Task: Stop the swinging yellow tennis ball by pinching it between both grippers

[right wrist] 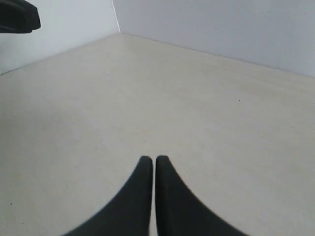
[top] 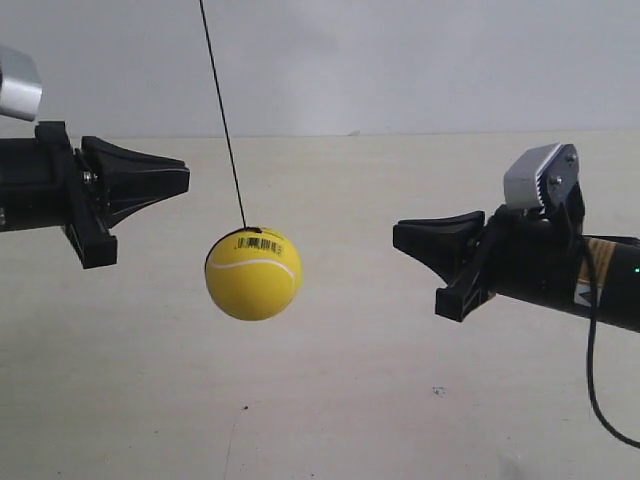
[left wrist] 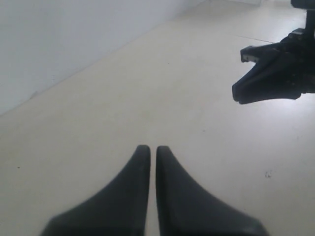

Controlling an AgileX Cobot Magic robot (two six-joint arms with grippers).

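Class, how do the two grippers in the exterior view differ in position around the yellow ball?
The gripper at the exterior view's left sits above the ball; the gripper at the exterior view's right is level with its top. The first looks nearer it than the second. Neither touches it.

The left gripper and right gripper are showing black pointed wedges. One arm is carrying a grey box and a black cable.

We see soft, even light, only faint shadows on the pale surface, a sharp exterior view, and near jaws out of focus in both wrist views.
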